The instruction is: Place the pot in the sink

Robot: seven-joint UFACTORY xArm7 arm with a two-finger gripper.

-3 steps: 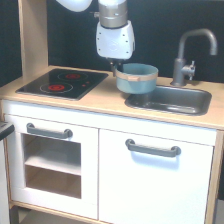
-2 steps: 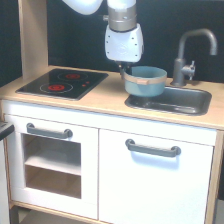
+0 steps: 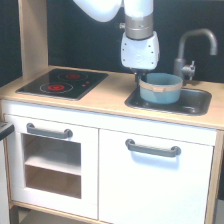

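Jaws clenched on the rim of the small light blue-teal pot (image 3: 160,88), I hold it over the grey metal sink (image 3: 197,104); lower it level and centred before releasing.

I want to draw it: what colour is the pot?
Light blue-teal with a tan rim band; the pot shows in the exterior view.

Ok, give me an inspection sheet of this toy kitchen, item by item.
Surface: wooden countertop, bare between stovetop and sink.
Job's things: pot upright over the sink's left part; whether it touches the bottom cannot be told.
Clutter: nothing seen.
Grippers: gripper at the pot's left rim, fingers hidden, state unclear.
Cables: nothing seen.
Surroundings: faucet behind the sink; white cabinet doors with grey handles below.
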